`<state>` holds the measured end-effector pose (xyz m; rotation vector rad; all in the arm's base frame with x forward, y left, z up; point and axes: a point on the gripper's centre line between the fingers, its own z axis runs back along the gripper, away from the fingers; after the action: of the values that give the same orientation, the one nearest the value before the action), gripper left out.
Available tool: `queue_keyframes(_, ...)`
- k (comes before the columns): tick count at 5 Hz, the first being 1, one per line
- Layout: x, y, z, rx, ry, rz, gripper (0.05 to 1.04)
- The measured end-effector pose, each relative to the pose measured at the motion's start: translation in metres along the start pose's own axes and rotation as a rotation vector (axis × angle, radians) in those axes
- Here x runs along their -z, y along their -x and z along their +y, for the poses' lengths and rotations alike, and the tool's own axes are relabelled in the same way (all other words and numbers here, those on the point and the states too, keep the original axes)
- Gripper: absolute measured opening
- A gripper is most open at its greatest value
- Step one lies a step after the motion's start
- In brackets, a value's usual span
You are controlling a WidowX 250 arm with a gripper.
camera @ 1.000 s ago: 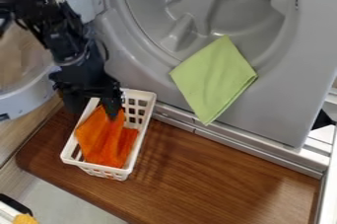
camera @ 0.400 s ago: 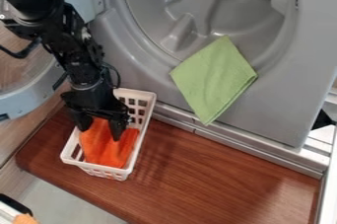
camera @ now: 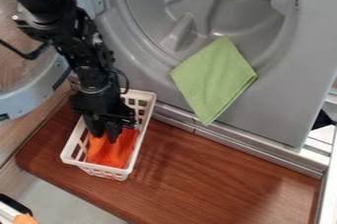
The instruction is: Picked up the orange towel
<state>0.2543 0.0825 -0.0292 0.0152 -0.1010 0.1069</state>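
Note:
The gripper [camera: 105, 133] hangs down into the back half of the white basket [camera: 144, 125], its two fingers close together and shut on the upper part of the orange towel [camera: 111, 154]. Below the fingertips, the towel lies bunched in the basket's front half, and its back part is hidden behind the gripper.
Behind the basket stands a grey machine front [camera: 276, 94] with a round recess, and a green cloth [camera: 214, 80] drapes over its rim. The basket rests on a brown wooden board [camera: 217, 173]. A round door [camera: 26, 100] is at the left.
The gripper has come down and forward from the basket's back edge onto the towel. Its fingers, spread apart in the earlier views, have drawn together, and the towel's raised top is lower.

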Motion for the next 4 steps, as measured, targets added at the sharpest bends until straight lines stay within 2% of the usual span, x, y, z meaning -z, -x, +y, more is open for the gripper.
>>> queue_keyframes(1, -0.001, 0.003, -0.005, 0.026, -0.008, 0.029, 0.139)
queue_keyframes(2, -0.008, 0.003, -0.009, 0.04, -0.019, 0.027, 0.055)
queue_keyframes(3, -0.024, 0.003, -0.009, 0.039, -0.021, -0.002, 0.05)
queue_keyframes(4, -0.072, -0.003, -0.01, 0.046, 0.029, -0.1, 0.05)
